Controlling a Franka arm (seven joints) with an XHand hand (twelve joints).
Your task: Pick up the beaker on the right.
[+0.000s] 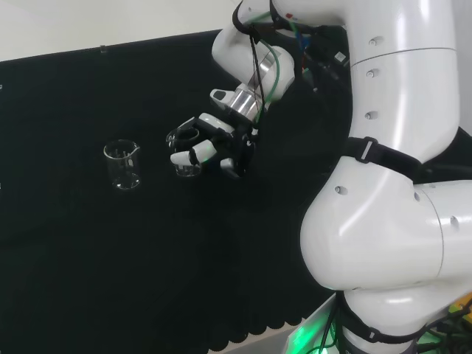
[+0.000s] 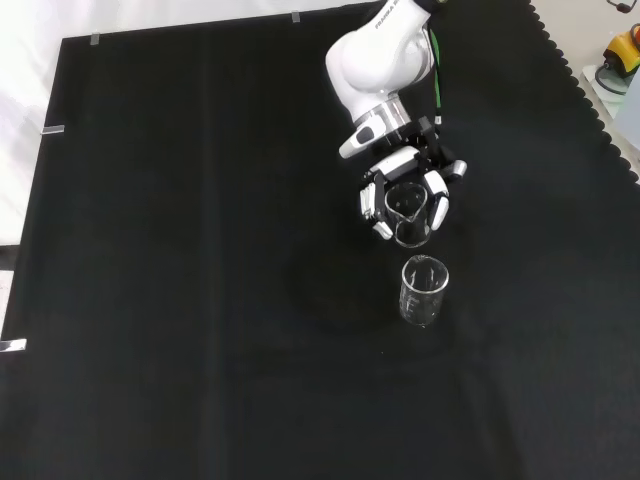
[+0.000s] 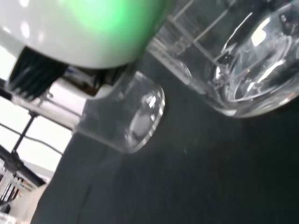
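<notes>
Black cloth (image 1: 88,251) covers my bench. My hand (image 1: 214,147) has its fingers curled round the right beaker (image 2: 407,214). I think lifting is left. Another beaker (image 1: 123,164) stands apart.

the arm (image 1: 398,184) was glossy white, built of fat rounded links with small recessed screw holes along their sides. a black strap with a white buckle crossed one link. black and green cables (image 1: 267,70) ran down past a silver metal collar (image 1: 240,99) at the wrist. the hand (image 1: 210,147) was black in its frame with white shells on the fingers (image 2: 437,195). dark lettering marked the wrist link (image 2: 385,50). a green glow, perhaps an indicator light, showed near the base (image 1: 313,339).
</notes>
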